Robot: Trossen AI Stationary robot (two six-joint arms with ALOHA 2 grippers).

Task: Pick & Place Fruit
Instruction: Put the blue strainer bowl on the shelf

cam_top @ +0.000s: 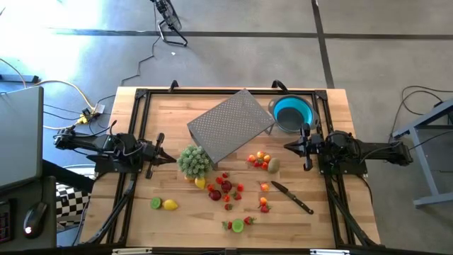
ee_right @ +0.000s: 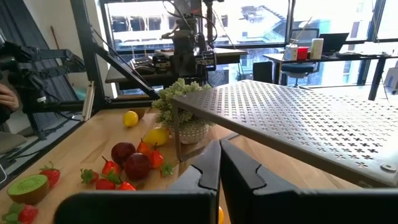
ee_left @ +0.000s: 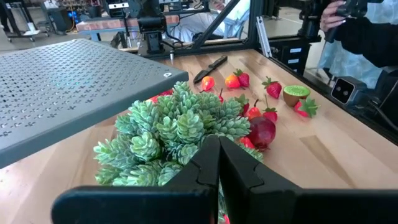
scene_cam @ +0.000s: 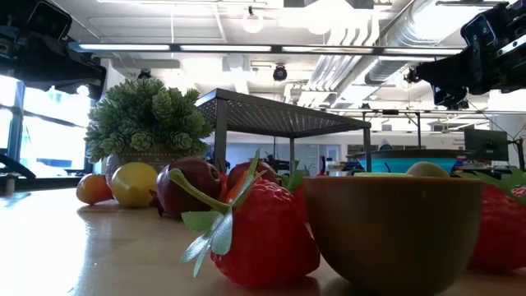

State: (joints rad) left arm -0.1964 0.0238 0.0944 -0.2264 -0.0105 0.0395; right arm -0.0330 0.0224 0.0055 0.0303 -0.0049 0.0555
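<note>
2 hands, left [cam_top: 172,160] and right [cam_top: 288,146], hover shut, empty, flanking the scattered fruit [cam_top: 225,188].

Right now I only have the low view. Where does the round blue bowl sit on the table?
Observer: The round blue bowl is at the back right, between the perforated grey metal stand and the right arm.
Operator: Are my hands carrying anything?
Observer: No. The left hand and the right hand are both shut and empty, out at the sides.
Operator: Any hazard near the fruit?
Observer: A black-handled knife lies just right of the scattered small fruit.
</note>
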